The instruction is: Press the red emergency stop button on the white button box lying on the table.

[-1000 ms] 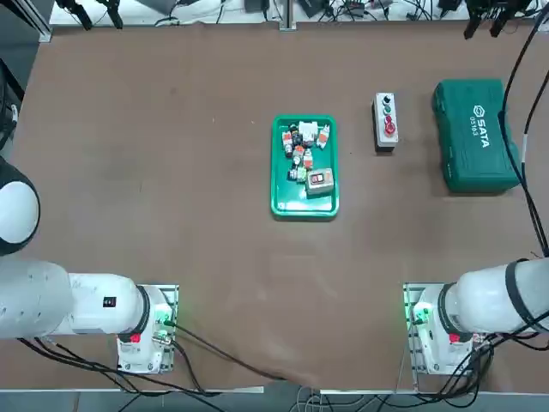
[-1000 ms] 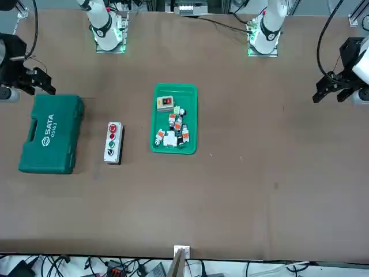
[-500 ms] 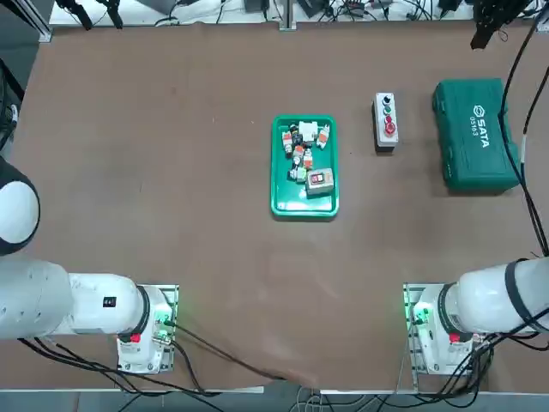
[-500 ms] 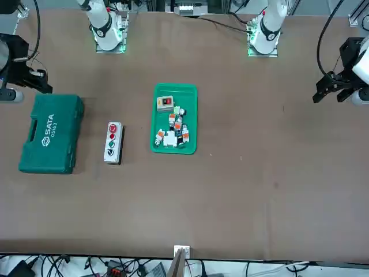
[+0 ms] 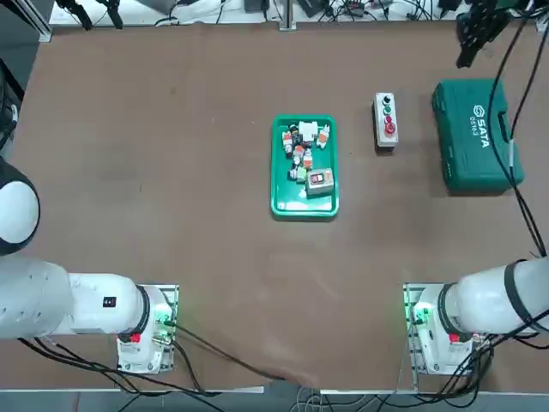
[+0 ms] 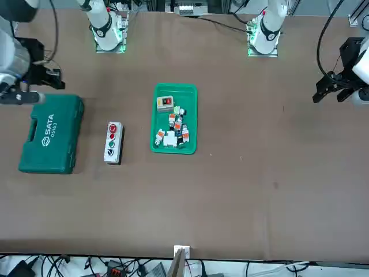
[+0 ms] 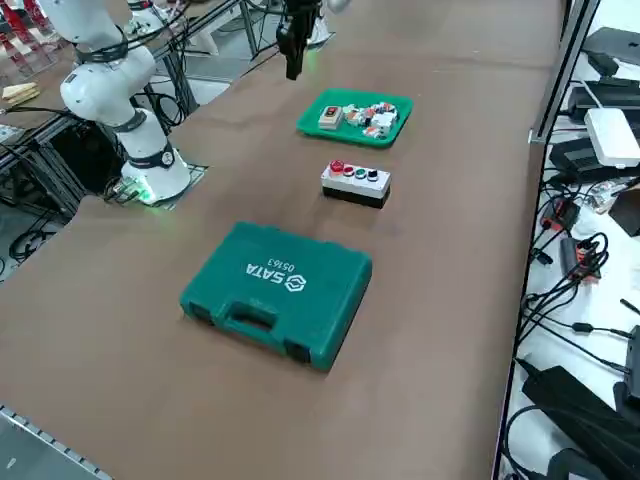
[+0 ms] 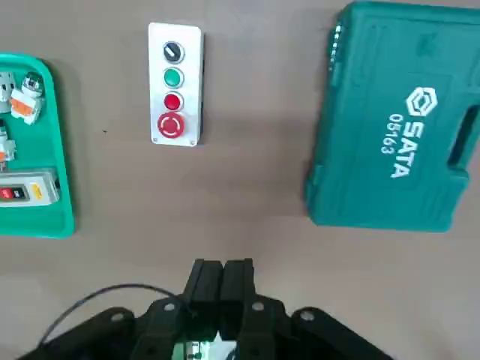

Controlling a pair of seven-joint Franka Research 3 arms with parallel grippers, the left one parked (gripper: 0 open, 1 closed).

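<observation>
Above the far right of the tabletop (image 5: 214, 257), seen in the top view, the right hand (image 8: 223, 271) is closing on nothing: its fingers, spread a second ago, are now meeting. The arm is swinging inward, so it is preparing to press, not grasp. At six o'clock from it, the SATA toolcase (image 5: 476, 142) is lying; toward seven or eight, the white button box (image 5: 386, 105) is waiting, its red emergency stop button (image 5: 389, 128) facing up at the six-o'clock end, unpressed by the hand.
</observation>
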